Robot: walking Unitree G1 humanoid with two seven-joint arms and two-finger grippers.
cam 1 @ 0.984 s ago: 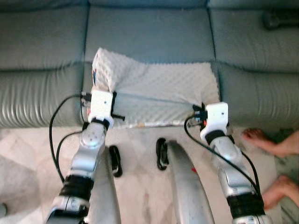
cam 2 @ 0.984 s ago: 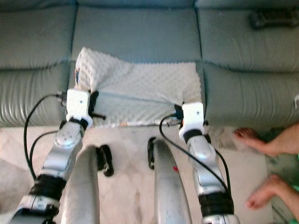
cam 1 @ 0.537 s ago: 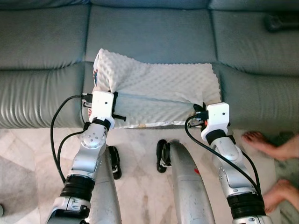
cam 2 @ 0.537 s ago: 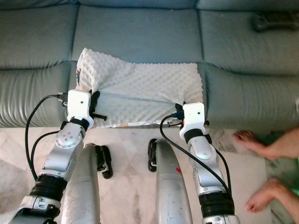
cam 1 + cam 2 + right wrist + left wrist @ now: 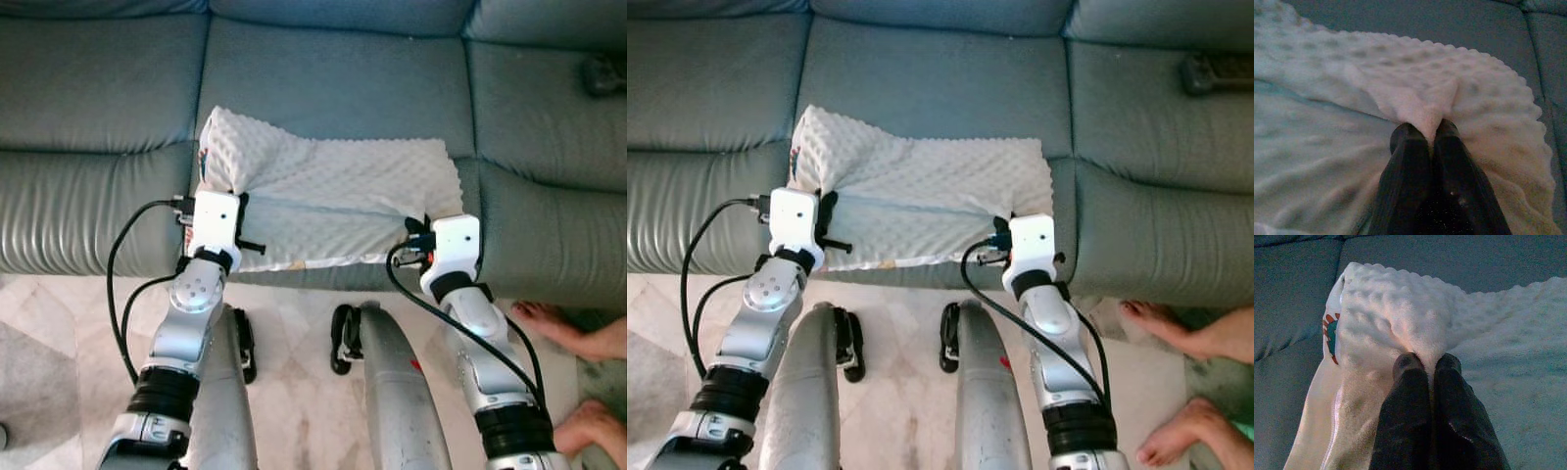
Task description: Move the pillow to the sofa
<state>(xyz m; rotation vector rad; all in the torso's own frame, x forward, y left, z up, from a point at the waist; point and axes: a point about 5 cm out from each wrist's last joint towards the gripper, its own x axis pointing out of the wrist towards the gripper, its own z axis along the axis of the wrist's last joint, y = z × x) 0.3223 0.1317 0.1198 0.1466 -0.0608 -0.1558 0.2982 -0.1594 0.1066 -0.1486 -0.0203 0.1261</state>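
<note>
We have the pillow (image 5: 333, 201) pinched at its near edge by 2 end effectors, and it hangs over the seat of the sofa (image 5: 108, 88), above the middle cushion and reaching almost to the sofa's front edge. The left end effector (image 5: 1426, 363) is clamped on a fold of fabric at the pillow's left near corner; the right end effector (image 5: 1425, 131) is clamped on a fold at its right near corner. In each wrist view the 2 black fingers sit pressed together with a ridge of cloth squeezed between them.

To finish this step well, we judge that both arms should carry the pillow further over the sofa seat, toward the backrest, so that it lies well back from the front edge. We should lower both sides level, since the 2 corners now ride at about the same height, and only then let go, both sides together, so the pillow does not slide off toward the floor.

The pillow is white and soft, covered in small raised dots. It sags between the 2 grips and bunches up at the left corner, where a red and teal printed patch (image 5: 1331, 333) shows on its side. A person's bare feet (image 5: 573, 328) stand on the floor beside the sofa's right end.
</note>
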